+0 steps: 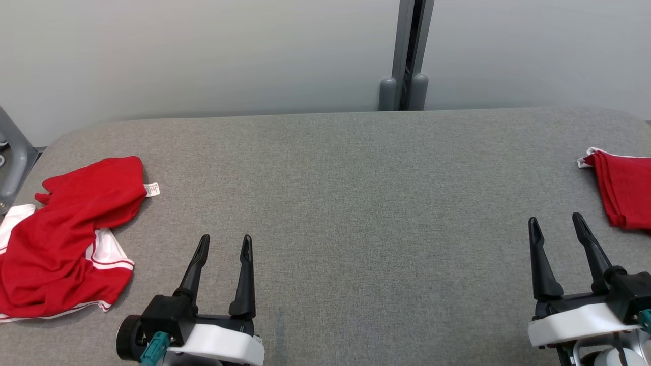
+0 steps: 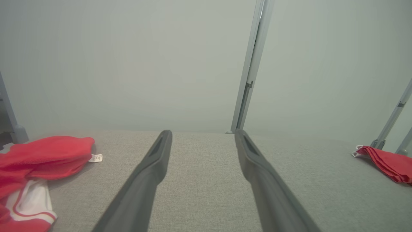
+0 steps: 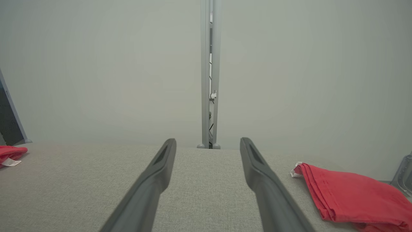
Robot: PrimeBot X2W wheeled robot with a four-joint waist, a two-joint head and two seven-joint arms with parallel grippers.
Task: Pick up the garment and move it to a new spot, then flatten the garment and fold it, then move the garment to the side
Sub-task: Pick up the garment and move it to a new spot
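A crumpled red garment (image 1: 61, 229) with white trim and a small white label lies in a heap at the left end of the grey table (image 1: 346, 203). The left wrist view has the same garment (image 2: 42, 158) at its left, and its edge (image 3: 9, 153) peeks in at the far left of the right wrist view. My left gripper (image 1: 225, 245) stands open just right of the heap, nothing between its fingers. Near the table's right end my right gripper (image 1: 555, 222) is open too, empty, beside a folded red garment (image 1: 625, 190).
The folded red garment (image 3: 351, 196) with a white edge lies at the table's right end, also at the right in the left wrist view (image 2: 386, 162). A grey post (image 1: 404, 56) rises behind the table's far edge against a pale wall. A grey frame leg (image 1: 12, 152) stands at the left.
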